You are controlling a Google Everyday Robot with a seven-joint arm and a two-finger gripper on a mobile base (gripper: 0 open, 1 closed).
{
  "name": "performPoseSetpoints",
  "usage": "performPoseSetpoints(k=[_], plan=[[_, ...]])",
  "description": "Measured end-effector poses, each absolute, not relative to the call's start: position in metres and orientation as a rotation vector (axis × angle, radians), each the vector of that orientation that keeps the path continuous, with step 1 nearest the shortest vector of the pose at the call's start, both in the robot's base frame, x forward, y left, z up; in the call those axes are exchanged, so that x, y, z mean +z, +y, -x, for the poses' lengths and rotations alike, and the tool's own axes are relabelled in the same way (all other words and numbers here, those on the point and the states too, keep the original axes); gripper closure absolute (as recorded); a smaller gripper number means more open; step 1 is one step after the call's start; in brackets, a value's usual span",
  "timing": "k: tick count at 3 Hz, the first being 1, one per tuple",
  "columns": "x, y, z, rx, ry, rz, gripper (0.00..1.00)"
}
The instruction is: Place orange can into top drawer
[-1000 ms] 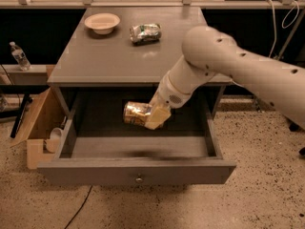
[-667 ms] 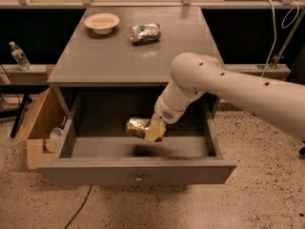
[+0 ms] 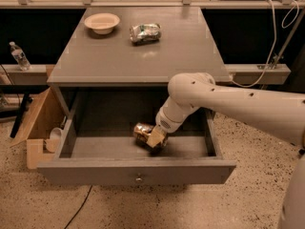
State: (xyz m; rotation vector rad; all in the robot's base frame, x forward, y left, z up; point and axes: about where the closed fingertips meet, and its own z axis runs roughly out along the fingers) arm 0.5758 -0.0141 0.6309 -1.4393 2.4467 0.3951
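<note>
The top drawer (image 3: 136,171) is pulled wide open, its grey front panel with a small round knob facing me. My gripper (image 3: 153,139) reaches down into the drawer from the right on a thick white arm. It is opening to release the orange can (image 3: 143,132), a dented coppery can lying on its side. The can is low in the drawer, at or just above the drawer floor near the middle.
On the grey tabletop (image 3: 119,56) stand a cream bowl (image 3: 102,22) and a green-and-silver dented can (image 3: 145,32). An open cardboard box (image 3: 38,128) sits on the floor left of the drawer. A water bottle (image 3: 19,56) stands on a ledge at the far left.
My gripper has moved down and to the left with the orange can, from above the drawer opening to deep inside the drawer near its floor.
</note>
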Motion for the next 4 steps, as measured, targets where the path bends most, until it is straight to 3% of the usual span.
performPoseSetpoints(k=[2,3,4], plan=[[0.620,-0.029,-0.588,0.374,2.477,1.317,0.08],[0.634,-0.041,-0.589,0.379,2.450,1.266,0.00],[0.665,-0.063,-0.581,0.377,2.406,1.220,0.00]])
